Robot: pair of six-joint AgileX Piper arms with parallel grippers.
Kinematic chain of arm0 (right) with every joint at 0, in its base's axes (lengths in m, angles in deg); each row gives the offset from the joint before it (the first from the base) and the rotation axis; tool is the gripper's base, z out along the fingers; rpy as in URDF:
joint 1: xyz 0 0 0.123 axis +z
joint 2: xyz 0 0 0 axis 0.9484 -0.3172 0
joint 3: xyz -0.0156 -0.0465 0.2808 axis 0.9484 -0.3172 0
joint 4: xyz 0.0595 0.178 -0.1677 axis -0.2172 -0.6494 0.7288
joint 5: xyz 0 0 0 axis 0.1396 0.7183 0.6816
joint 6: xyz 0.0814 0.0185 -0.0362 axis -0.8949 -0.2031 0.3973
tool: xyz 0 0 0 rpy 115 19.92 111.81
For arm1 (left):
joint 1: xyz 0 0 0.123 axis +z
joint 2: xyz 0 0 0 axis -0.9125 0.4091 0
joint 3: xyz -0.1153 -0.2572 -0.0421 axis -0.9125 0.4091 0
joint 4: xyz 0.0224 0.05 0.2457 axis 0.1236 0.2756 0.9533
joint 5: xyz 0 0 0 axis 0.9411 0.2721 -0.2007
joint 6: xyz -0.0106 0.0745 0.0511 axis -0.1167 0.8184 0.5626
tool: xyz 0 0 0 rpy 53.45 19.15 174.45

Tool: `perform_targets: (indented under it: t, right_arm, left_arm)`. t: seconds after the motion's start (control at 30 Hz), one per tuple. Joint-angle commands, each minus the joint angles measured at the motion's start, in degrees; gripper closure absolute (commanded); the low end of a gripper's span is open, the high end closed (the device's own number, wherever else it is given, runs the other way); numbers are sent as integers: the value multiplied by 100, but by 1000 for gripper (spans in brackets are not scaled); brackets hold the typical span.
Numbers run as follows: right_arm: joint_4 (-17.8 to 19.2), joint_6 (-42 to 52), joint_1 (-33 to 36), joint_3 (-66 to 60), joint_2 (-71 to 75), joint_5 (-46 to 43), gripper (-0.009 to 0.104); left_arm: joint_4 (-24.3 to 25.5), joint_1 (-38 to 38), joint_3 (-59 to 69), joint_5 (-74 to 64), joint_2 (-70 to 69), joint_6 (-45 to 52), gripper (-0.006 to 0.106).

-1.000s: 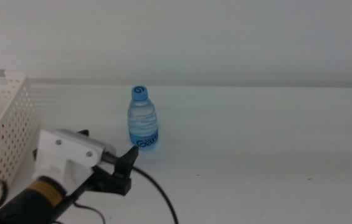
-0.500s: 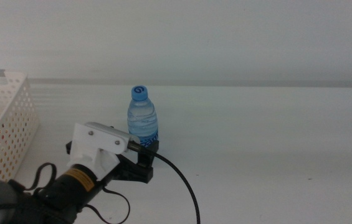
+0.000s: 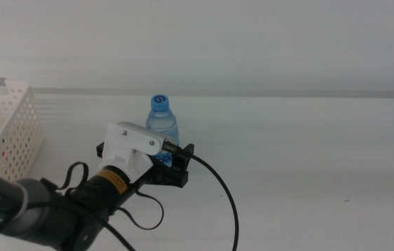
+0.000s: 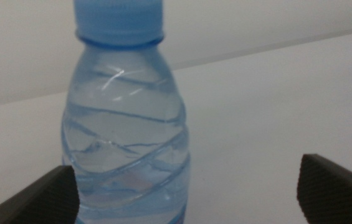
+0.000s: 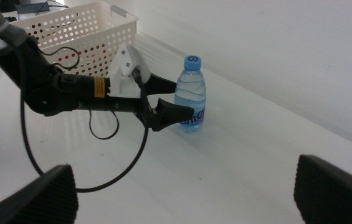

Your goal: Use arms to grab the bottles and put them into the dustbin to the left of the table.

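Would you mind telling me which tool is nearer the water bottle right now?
The left. The left tool is open with the water bottle between its jaws, near one of them. The right tool waits well back from the bottle, open, out of the middle view.

You see the left tool [image 5: 166, 96] spread open around the upright water bottle [image 5: 191, 93] on the white desk [image 5: 244, 168], one jaw on each side. The white basket [image 5: 76, 28] stands behind the arm. The right tool [image 5: 185, 193] is open, well apart.
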Motion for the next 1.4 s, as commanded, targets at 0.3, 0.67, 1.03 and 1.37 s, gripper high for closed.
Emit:
perform_targets:
  t: [0.3,0.67,1.03,1.37]
  right_arm:
    - [33,41,5,-26,14,-68,2]
    - [33,41,5,-26,14,-68,2]
    - [33,41,5,-26,14,-68,2]
    - [33,41,5,-26,14,-68,2]
  left_arm:
    - [-478,-59,-635,-75,631,-42,7]
    - [-757,-59,-1152,-96,1112,298,7]
    - [-1103,-59,-1523,-179,1293,629,7]
    - [-1431,-59,-1523,-199,1301,694,27]
